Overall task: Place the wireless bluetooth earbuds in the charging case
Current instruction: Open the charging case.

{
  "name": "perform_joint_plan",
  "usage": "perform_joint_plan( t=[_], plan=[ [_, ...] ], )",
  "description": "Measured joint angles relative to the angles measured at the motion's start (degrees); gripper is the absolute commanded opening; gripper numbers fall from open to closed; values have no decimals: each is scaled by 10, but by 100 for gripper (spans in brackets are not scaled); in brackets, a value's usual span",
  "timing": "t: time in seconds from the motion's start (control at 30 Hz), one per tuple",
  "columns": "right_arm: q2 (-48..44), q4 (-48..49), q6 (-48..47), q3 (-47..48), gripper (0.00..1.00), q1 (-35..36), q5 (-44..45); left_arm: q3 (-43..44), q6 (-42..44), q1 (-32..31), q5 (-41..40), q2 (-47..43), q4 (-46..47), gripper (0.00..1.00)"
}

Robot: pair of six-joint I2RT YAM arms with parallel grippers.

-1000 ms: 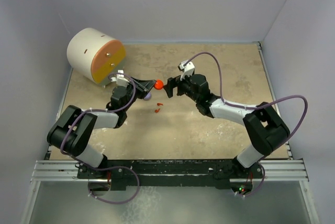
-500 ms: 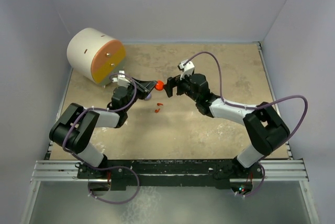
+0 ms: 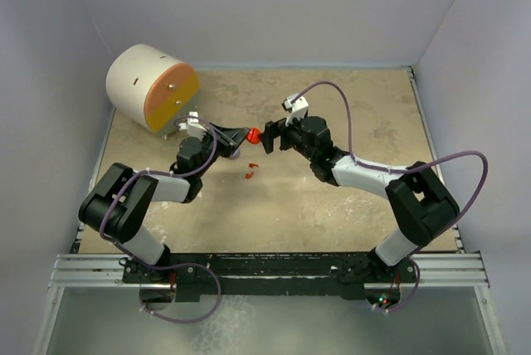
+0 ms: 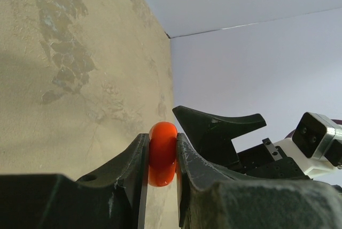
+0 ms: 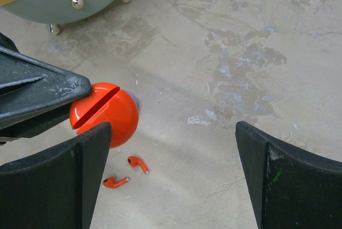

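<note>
A round red-orange charging case [image 5: 104, 112] is pinched between the fingers of the left hand [image 3: 243, 134]. It is held above a mottled beige tabletop [image 3: 348, 197], near the middle. In the left wrist view the case is seen edge-on, as a tall narrow oval squeezed at its sides by both fingers. In the right wrist view a dark slit is seen across its face, running from lower left to upper right.

The right hand [image 3: 269, 134] is spread wide and is turned toward the left hand, just beside the case. In its own wrist view one of its fingers [image 5: 59, 186] overlaps the lower edge of the case, while the other is set well apart to the right.

Two red earbuds [image 5: 138, 164] are seen lying on the tabletop below the case, near each other but apart, and touched by neither hand. In the right wrist view the upper one is laid slantwise, upper left to lower right. The lower one [image 5: 115, 181] is laid almost level across that view. The bud end of each is at the left in that view.

A sliver of pale lavender [image 5: 135, 100] is seen just behind the case; what it is cannot be told. A large drum-shaped object [image 3: 149, 88], cream with an orange round face, is laid on its side at the far left corner of the tabletop, close beside the left hand.
</note>
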Motion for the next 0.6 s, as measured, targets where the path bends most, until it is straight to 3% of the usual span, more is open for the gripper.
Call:
perform_joint_plan(
  t=[0.6],
  plan=[
    [30,4,2,0,99,0,-1,0,-31,1,6,7,43,0]
  ],
)
